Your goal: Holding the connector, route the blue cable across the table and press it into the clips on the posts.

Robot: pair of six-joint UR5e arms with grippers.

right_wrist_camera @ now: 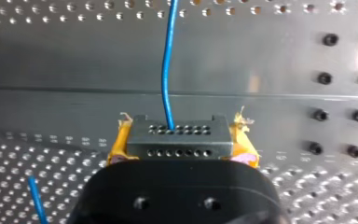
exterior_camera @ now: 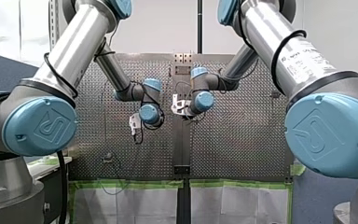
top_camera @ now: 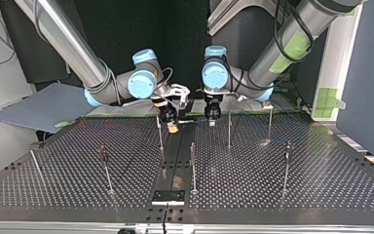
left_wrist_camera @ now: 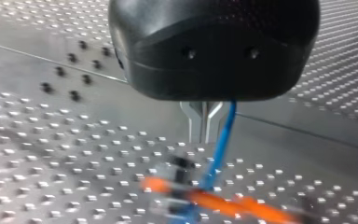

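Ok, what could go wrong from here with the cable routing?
The connector sits pinched by its ends in the right jaws, and the pads look frayed, so a tug on the blue cable might twist it loose. The cable could also snag a thin post close by.

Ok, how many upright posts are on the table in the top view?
7 in the top view: far-left post, left post, back-centre post, front-centre post, mid-right post, back-right post, front-right post. Others may be hidden.
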